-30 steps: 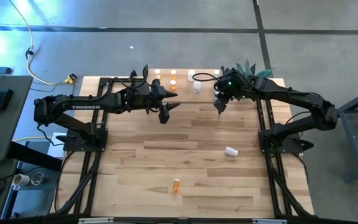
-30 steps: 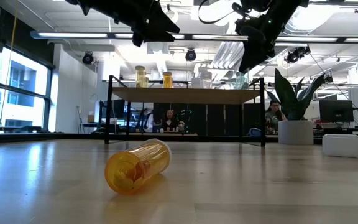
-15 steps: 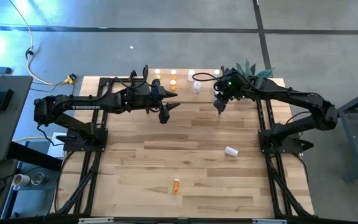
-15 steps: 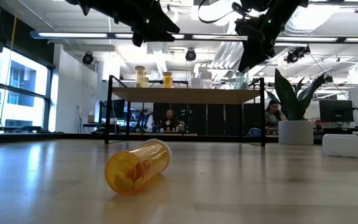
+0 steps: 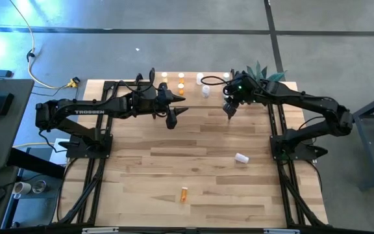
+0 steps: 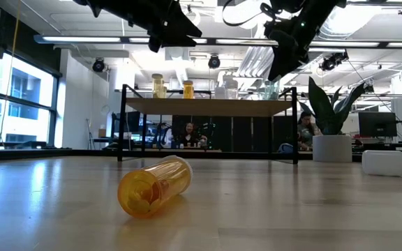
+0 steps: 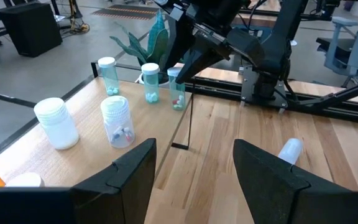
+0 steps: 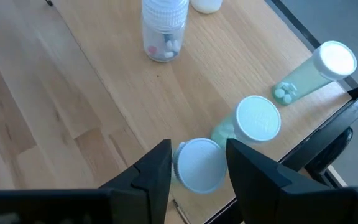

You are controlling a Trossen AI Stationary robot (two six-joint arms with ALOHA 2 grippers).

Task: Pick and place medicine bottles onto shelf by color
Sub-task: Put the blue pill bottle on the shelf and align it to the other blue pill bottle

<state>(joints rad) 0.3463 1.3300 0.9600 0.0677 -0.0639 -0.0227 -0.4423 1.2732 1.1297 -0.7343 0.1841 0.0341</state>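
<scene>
Shelf (image 5: 193, 88) stands at the far edge of the bench (image 5: 141, 162), with both arms raised over its front; the high view shows this layout whole but renders the bottles only as small dots.

Right pincer (image 5: 228, 110) hangs over the shelf's right end, fingers apart around a capped greenish bottle; its wrist view looks straight down on three greenish bottles (image 8: 258, 118) with white caps, one cap lying directly in the gap between the fingers (image 8: 154, 171) — a detail no other view gives; a clear bottle (image 8: 164, 28) holding pills stands farther along.

Left pincer (image 5: 172, 117) hovers before the shelf's middle, fingers apart and empty; its wrist view shows a white bottle (image 7: 56, 123) beside the clear one, and the opposite arm's pincer above the green row.

Low view — an orange bottle (image 6: 154, 185) lies on its side on the bench near the camera, well apart from the shelf; the high view adds a white bottle (image 5: 241, 158) lying toward the right.
</scene>
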